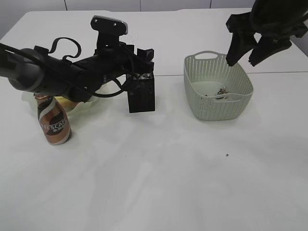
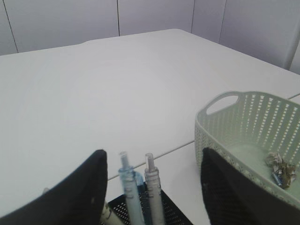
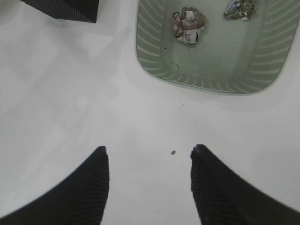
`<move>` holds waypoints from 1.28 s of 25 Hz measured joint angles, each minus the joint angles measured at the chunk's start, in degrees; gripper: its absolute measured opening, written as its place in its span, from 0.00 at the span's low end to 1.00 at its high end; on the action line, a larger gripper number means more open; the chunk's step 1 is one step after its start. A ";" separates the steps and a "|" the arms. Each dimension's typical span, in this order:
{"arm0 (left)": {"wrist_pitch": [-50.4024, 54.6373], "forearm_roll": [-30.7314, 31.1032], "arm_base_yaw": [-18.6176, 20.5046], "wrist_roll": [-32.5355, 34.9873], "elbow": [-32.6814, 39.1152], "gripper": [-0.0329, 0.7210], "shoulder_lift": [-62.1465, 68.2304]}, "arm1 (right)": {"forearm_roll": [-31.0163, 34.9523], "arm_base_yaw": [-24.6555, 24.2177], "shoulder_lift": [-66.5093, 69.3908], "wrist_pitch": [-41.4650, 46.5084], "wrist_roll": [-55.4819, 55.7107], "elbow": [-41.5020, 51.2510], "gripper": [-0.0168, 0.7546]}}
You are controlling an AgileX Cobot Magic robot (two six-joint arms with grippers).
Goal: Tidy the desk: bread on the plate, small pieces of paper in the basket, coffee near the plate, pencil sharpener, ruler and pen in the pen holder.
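Two pens (image 2: 140,192) stand upright in the black mesh pen holder (image 1: 142,94), free between the spread fingers of my left gripper (image 2: 153,151), which is open just above the holder and touches neither. The green basket (image 1: 217,86) holds small pieces of paper (image 3: 190,23). My right gripper (image 3: 149,151) hangs open and empty over bare table in front of the basket; in the exterior view it is high at the back right (image 1: 245,50). The coffee bottle (image 1: 54,120) stands upright at the left beside the yellowish plate (image 1: 72,103), mostly clear of my left arm. The bread shows in part on the plate; ruler and pencil sharpener are hidden.
A small dark speck (image 3: 173,152) lies on the white table in front of the basket. My left arm (image 1: 57,74) stretches across the left half of the table at low height. The pen holder's corner (image 3: 65,9) shows left of the basket.
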 joint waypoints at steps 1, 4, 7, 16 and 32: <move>0.14 0.00 0.00 0.00 0.00 0.68 -0.11 | 0.00 0.00 0.00 0.00 0.12 0.00 0.58; 1.66 0.00 0.00 0.00 0.00 0.69 -1.66 | 0.00 0.00 0.00 0.00 0.46 0.00 0.60; 4.80 0.00 0.00 0.00 0.00 0.69 -5.09 | 0.00 0.00 0.00 0.00 0.68 0.00 0.61; 30.46 0.00 0.00 0.00 0.00 0.69 -21.11 | 0.00 0.00 0.00 0.00 0.84 0.00 0.61; 87.46 4.52 0.00 0.00 0.00 0.66 -54.24 | -2.77 0.00 -4.02 0.08 -0.44 0.00 0.61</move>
